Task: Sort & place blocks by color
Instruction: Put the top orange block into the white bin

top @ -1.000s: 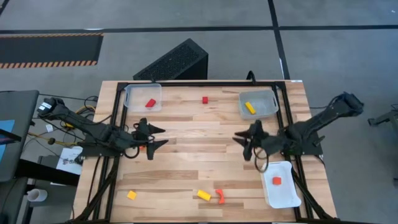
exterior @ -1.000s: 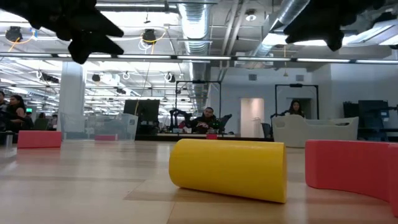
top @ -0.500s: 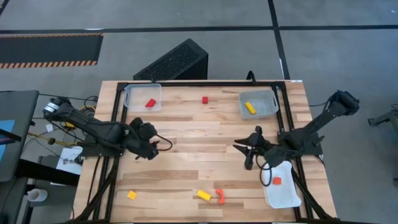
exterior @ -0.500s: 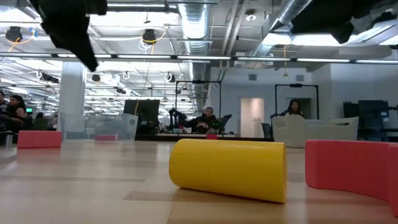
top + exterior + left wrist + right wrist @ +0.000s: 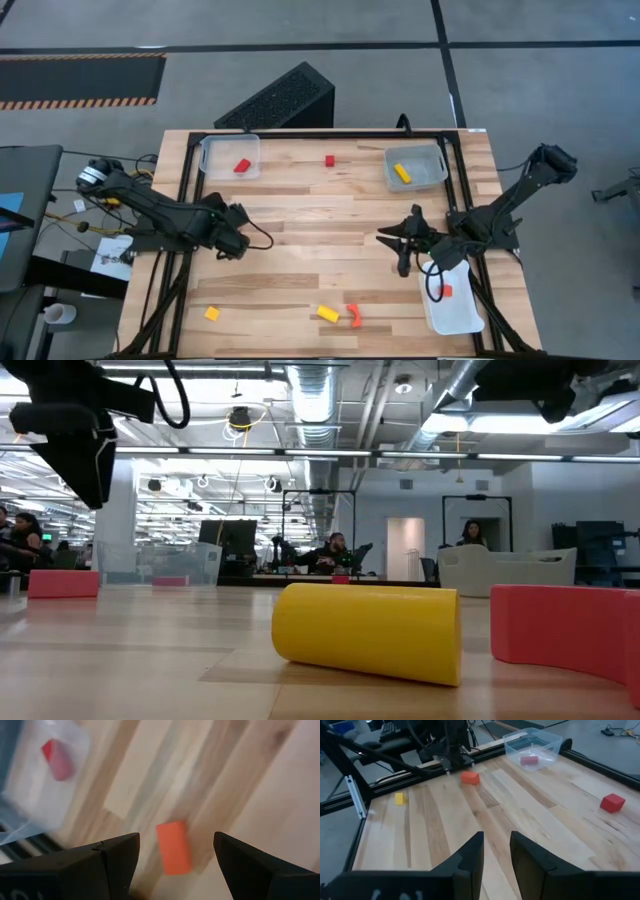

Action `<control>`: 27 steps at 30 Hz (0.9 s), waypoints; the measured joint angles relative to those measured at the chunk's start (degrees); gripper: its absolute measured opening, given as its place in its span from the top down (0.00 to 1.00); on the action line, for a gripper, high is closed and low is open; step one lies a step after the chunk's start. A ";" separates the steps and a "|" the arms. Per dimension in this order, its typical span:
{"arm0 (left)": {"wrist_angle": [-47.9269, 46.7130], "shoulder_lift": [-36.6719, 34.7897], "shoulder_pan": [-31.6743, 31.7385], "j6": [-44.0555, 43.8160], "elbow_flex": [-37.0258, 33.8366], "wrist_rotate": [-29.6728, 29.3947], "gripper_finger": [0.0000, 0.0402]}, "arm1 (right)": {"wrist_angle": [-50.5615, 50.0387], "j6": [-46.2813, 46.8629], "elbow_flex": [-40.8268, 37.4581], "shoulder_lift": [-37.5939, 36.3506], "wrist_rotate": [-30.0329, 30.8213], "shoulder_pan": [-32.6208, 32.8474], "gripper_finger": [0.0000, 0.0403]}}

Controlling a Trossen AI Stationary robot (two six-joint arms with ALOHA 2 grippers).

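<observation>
An orange block [image 5: 173, 847] lies flat on the wood; in the right wrist view it shows as the orange block [image 5: 469, 778] under the left arm. My left gripper [image 5: 176, 840] hangs over it, pointing down, open, one finger on either side and neither touching. In the high view my left gripper [image 5: 236, 240] hides the block. My right gripper [image 5: 402, 248] hovers near the white tray [image 5: 462, 318], slightly open and holding nothing. A red cube [image 5: 329, 160], a yellow cube [image 5: 211, 313], a yellow bar [image 5: 328, 314] and a curved orange-red piece [image 5: 353, 315] lie loose on the table.
The far-left clear tray [image 5: 215, 158] holds a red block [image 5: 242, 165]. A yellow bar [image 5: 402, 173] lies in the far-right clear tray [image 5: 430, 160]. The white tray holds an orange block [image 5: 445, 291]. A black frame rail [image 5: 320, 134] borders the table. Bare wood spans the middle.
My left gripper has swung from pointing toward the table's right to pointing down, and has come down over the orange block near the left edge. My right gripper has moved toward the near edge, closer to the white tray. No block has moved.
</observation>
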 joint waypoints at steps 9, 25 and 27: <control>-1.31 -1.43 2.72 4.30 -2.90 -0.04 0.39 | -0.21 0.04 0.00 0.02 -0.07 0.04 0.71; 13.88 -23.42 20.57 12.37 -19.28 17.85 0.23 | 1.60 0.02 0.00 0.02 -0.05 1.99 0.71; 14.49 -23.14 20.97 11.92 -20.28 18.21 0.19 | 1.60 0.02 0.00 0.02 -0.05 1.99 0.71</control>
